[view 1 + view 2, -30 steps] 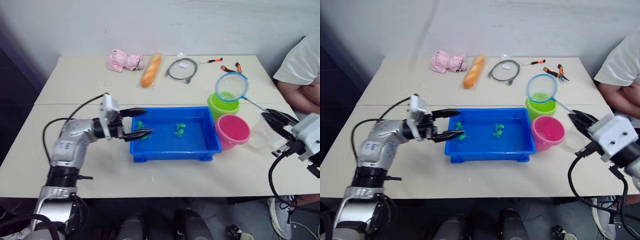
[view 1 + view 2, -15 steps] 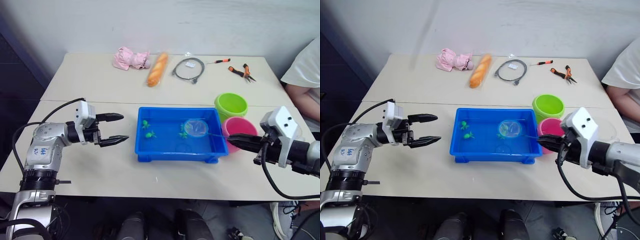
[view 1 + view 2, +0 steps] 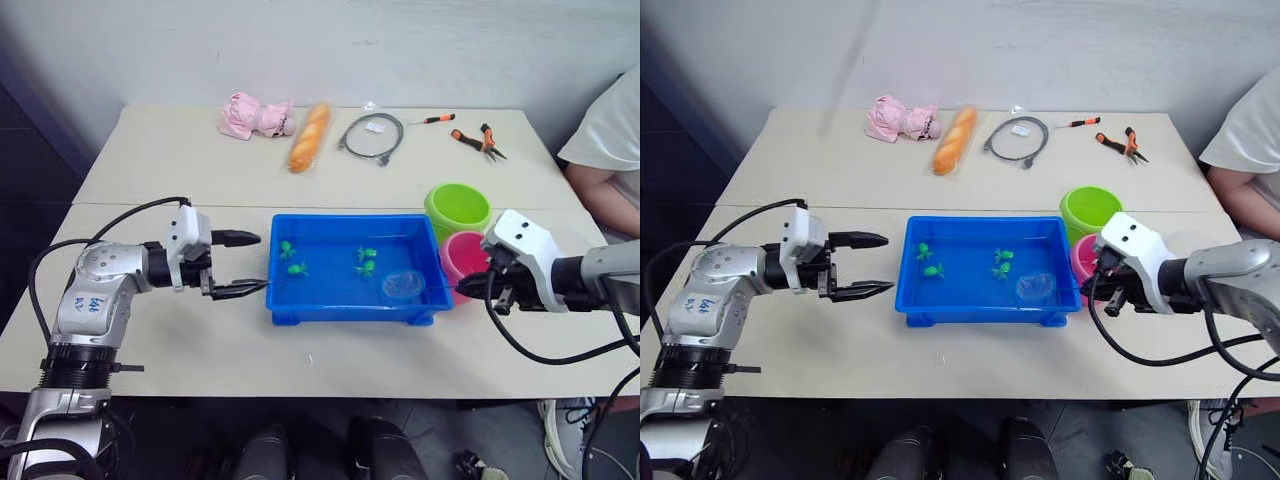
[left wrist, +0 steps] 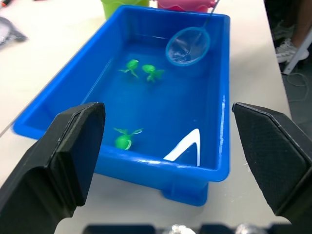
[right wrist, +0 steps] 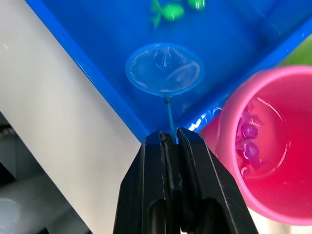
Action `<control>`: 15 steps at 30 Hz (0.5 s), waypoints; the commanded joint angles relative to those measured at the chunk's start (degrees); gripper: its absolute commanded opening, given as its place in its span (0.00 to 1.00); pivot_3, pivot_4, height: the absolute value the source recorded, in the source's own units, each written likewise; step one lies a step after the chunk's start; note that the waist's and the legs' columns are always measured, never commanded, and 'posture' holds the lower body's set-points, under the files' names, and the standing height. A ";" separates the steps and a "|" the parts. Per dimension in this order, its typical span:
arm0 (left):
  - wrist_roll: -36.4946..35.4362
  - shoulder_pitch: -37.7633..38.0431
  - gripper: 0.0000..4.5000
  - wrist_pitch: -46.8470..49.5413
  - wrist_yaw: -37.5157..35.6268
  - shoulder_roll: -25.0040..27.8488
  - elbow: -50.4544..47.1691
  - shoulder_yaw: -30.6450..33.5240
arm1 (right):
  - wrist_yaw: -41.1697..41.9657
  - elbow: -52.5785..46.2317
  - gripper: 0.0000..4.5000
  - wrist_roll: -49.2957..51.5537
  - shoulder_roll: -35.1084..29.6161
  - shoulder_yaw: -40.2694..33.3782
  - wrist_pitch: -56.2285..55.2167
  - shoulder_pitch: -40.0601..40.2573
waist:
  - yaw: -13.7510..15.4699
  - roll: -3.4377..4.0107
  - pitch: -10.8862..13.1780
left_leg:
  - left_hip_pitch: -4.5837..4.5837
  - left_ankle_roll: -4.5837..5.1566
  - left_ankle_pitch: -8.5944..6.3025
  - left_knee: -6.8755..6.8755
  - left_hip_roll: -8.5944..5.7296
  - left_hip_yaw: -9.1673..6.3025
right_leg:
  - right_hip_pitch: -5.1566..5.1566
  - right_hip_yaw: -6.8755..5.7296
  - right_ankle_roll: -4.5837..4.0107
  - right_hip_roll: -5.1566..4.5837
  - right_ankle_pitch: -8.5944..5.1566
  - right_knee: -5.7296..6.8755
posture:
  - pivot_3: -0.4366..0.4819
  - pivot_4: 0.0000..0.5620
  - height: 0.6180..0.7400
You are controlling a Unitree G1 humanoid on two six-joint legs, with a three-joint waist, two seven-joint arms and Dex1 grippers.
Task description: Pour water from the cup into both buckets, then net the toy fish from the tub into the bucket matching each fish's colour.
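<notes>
The blue tub (image 3: 355,300) holds water and several green toy fish (image 3: 366,261), seen also as fish (image 4: 131,65). The net (image 3: 403,285) lies low in the tub's front right corner, hoop empty (image 5: 163,68). My right gripper (image 3: 472,288) is shut on its thin handle just outside the tub, next to the pink bucket (image 3: 466,252). Small purple fish (image 5: 248,141) sit in that bucket's water. Behind it stands the green bucket (image 3: 457,208). A faint clear shape by my right wrist may be the cup (image 3: 1188,242). My left gripper (image 3: 250,263) is open at the tub's left end.
Along the table's back edge lie a pink soft toy (image 3: 250,115), a bread loaf (image 3: 305,138), a grey coiled cable (image 3: 370,135), a small screwdriver (image 3: 435,119) and orange pliers (image 3: 475,140). A person in a white shirt (image 3: 610,140) sits at the right.
The net came down from above the green bucket into the tub, then slid to its front right corner. My left gripper drew back from the tub's left end, then closed in again.
</notes>
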 commanded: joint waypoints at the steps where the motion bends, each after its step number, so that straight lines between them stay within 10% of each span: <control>1: -0.33 -0.06 0.99 0.61 0.74 0.39 -2.49 0.22 | -0.23 1.63 0.00 -3.29 3.57 1.61 0.36 -1.96 | -0.04 0.00 0.00 | -0.01 -0.01 0.01 0.00 0.00 0.02 | -0.01 0.01 0.00 0.00 0.00 0.00 | 0.48 0.27 0.99; 15: -1.12 2.41 0.99 2.10 1.44 1.02 -6.07 0.84 | 0.85 6.10 0.00 -10.63 15.71 2.66 -4.11 -3.31 | 0.07 0.00 0.00 | -0.02 -0.02 0.02 0.04 0.00 0.04 | -0.02 -0.03 0.00 0.05 0.00 0.08 | 0.48 0.27 0.99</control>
